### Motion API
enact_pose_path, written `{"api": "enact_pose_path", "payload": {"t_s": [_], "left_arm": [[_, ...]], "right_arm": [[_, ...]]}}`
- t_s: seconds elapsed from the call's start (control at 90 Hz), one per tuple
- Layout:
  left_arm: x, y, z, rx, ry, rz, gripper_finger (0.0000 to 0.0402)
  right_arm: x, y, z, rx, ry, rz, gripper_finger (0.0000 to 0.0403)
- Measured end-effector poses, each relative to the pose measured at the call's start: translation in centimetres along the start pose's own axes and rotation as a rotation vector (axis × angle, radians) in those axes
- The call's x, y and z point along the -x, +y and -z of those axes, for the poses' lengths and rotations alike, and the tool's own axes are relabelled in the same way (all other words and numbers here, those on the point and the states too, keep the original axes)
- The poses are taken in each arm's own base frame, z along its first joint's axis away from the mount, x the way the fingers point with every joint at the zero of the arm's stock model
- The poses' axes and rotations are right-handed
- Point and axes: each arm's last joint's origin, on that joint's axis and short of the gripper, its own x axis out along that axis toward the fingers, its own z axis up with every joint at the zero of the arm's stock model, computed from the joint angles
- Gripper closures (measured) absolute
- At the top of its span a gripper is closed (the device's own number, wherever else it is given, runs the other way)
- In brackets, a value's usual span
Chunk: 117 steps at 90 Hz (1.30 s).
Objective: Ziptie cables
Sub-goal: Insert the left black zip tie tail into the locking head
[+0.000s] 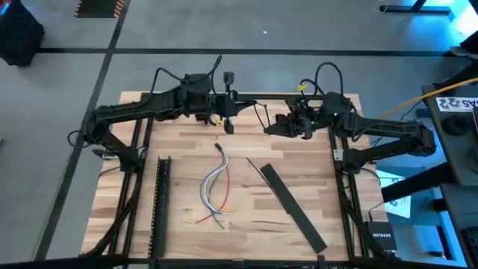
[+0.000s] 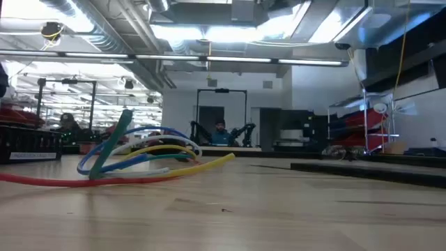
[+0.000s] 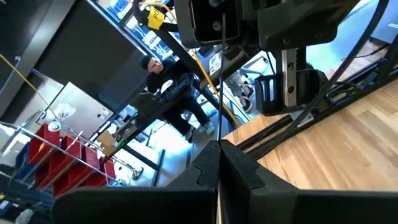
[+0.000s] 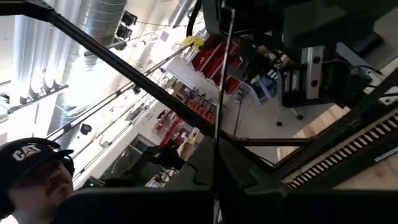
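The cables [image 1: 216,185] are being seen loose on the wooden table [image 1: 187,224], about mid-table and nearer its front edge, fanned out in curved strands; in the low view they [image 2: 132,157] are lying in a low heap on the boards. A long flat black bar [image 1: 293,207] is lying aslant just to their right, and a slotted black rail [image 1: 160,202] is resting well to their left. Farther back, both arms are being held at the table's rear edge, facing each other. The left gripper [image 1: 228,112] and the right gripper [image 1: 270,127] are being kept well apart from the cables, each with its jaws closed on a thin black zip tie. Beyond the table, a person [image 3: 171,87] is standing in the room.
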Motion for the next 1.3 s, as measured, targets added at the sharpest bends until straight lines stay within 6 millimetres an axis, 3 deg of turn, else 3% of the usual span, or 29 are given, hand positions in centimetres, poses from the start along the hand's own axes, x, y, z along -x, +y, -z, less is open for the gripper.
{"api": "enact_pose_path", "payload": {"t_s": [0.922, 1.3], "left_arm": [[-0.5, -1.1, -0.9, -0.038, -0.049, 0.022, 0.0401], [-1.7, -2.4, -1.2, -0.212, -0.07, 0.031, 0.0401]], "right_arm": [[0.1, -1.1, 0.6, -0.04, 0.033, 0.122, 0.0403], [0.1, -1.4, 0.9, -0.118, 0.071, 0.138, 0.0403]]}}
